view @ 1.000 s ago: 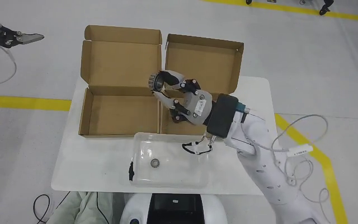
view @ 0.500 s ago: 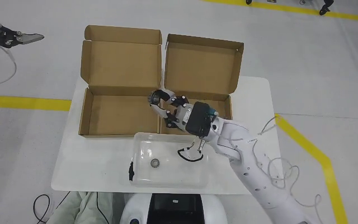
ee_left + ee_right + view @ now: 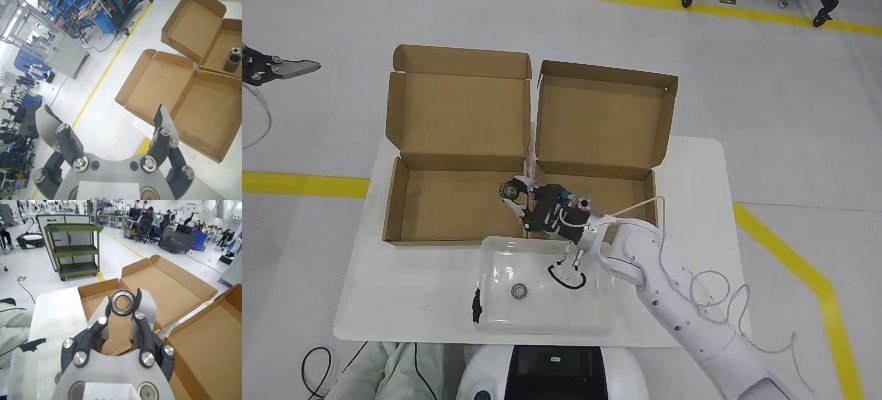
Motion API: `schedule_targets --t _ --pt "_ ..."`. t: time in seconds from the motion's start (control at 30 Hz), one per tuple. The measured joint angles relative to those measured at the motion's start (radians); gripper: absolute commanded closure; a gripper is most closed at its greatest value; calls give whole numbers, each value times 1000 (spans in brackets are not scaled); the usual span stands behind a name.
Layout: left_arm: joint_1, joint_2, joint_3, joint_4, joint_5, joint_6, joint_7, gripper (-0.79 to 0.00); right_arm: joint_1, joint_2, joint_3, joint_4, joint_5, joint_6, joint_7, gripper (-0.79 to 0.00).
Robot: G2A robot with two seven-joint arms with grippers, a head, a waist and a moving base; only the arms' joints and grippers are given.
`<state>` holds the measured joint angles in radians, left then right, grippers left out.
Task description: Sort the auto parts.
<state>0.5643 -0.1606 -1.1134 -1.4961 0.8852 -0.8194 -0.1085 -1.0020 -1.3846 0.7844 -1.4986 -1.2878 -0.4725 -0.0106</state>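
Top view: the right gripper (image 3: 513,189) has drawn back from beside the box lids toward the robot. It now sits at the seam between the left box (image 3: 437,208) and the right box (image 3: 627,192), jaws clamped on a bearing (image 3: 510,186). On the white surface (image 3: 697,200), a clear bin (image 3: 542,310) holds a small bearing (image 3: 520,291).

Left wrist view: the left gripper (image 3: 103,113) hangs over the floor beside the surface, jaws wide and empty. Two metal cylinders (image 3: 232,62) stand in the right box. A yellow line (image 3: 98,83) crosses the floor.

Right wrist view: the bearing is held upright over the left box's edge. Behind it are a green cart (image 3: 71,251) and seated people at desks.
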Motion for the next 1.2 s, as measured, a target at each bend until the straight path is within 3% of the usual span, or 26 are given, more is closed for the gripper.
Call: schedule_targets --t 0.27,0.47,1.2 --pt "0 0 0 0 0 0 0 -785 119 -63 -126 148 37 62 184 0" --pt "0 0 0 0 0 0 0 -785 193 -112 -196 252 67 82 260 0" --pt "0 0 0 0 0 0 0 -785 393 -300 -326 647 180 89 338 0"
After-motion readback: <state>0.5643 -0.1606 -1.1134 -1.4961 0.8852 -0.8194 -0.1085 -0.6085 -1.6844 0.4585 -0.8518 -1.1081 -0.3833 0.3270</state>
